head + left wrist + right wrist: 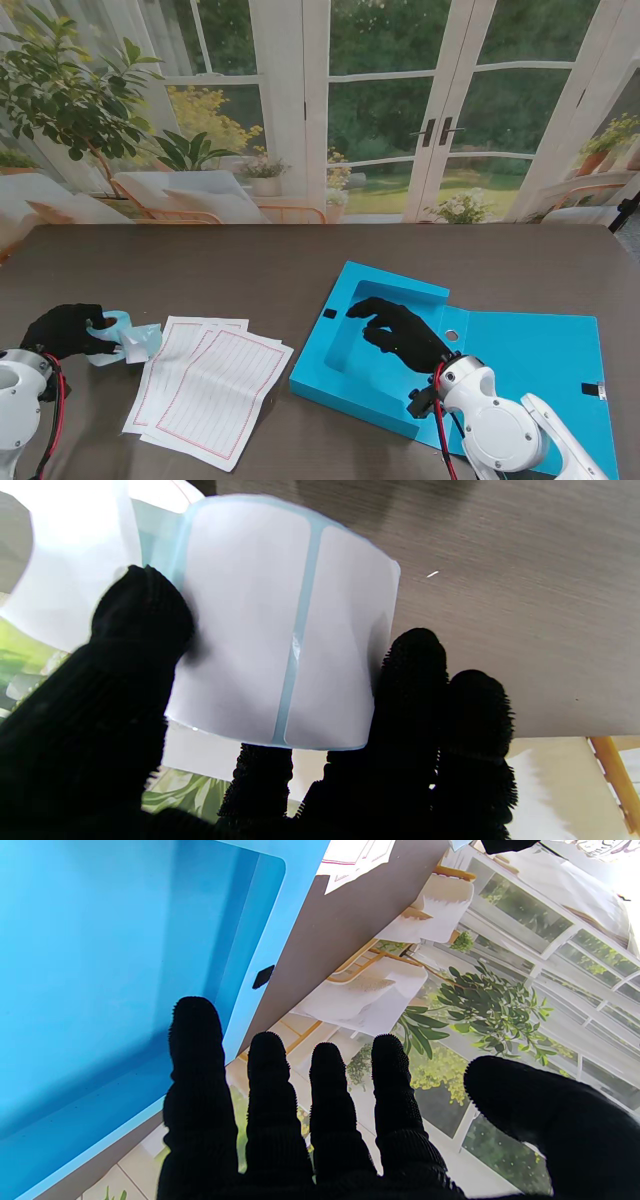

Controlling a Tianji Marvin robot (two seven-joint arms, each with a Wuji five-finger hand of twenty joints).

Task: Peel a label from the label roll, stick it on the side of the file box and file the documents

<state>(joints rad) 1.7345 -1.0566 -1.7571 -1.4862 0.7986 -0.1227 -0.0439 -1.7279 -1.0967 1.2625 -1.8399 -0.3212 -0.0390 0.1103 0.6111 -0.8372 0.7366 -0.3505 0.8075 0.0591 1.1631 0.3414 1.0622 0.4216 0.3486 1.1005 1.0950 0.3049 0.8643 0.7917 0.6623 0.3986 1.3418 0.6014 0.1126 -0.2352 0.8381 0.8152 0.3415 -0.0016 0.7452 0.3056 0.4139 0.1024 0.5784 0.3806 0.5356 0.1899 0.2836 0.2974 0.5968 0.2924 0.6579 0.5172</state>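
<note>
My left hand (pixel 65 330) is shut on the label roll (pixel 122 337) at the table's left edge. In the left wrist view the roll (pixel 280 630) shows white labels on pale blue backing, pinched between thumb (pixel 135 630) and fingers (pixel 415 680). Ruled documents (pixel 210 385) lie fanned on the table just right of the roll. The blue file box (pixel 330 372) lies open at centre right, lid (pixel 530 350) flat to its right. My right hand (pixel 400 335) hovers over the box's cavity, fingers spread, holding nothing. The right wrist view shows the box interior (pixel 100 965).
The dark wood-grain table (pixel 250 265) spans the view. A black clasp (pixel 594 389) sits on the lid's right edge. Behind the table is a backdrop of glass doors, plants and patio chairs.
</note>
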